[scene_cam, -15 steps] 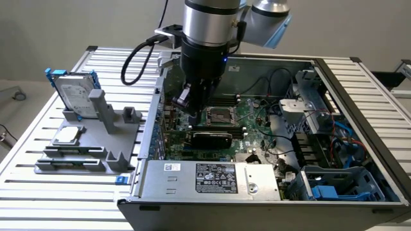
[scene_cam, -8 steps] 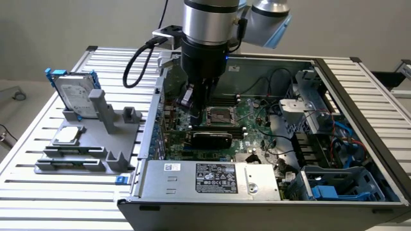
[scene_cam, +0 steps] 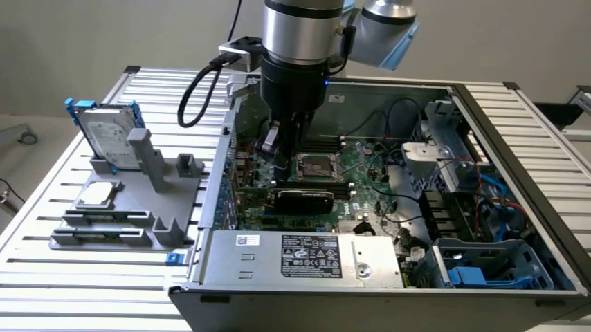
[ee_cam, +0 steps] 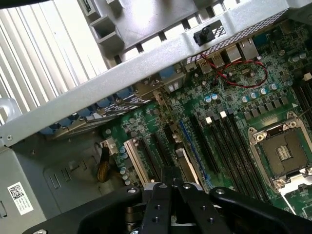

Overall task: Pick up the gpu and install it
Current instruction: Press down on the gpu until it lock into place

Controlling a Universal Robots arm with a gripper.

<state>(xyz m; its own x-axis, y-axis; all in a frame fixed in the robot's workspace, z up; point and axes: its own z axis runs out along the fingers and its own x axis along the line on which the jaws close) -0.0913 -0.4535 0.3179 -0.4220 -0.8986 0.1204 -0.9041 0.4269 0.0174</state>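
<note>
Slatted aluminium makes up the counter under an open computer case. Inside the case hangs the end effector, fingers pressed together on nothing, above the motherboard. The gpu stands just below and in front of it, apparently already in its slot. My judgement: check that it sits level and fully home before any further pressing.

Exterior view: bright, even, diffuse light; soft shadows inside the case. Wrist view: slatted desk washed out by glare; gripper dark, slightly soft; motherboard sharp.
</note>
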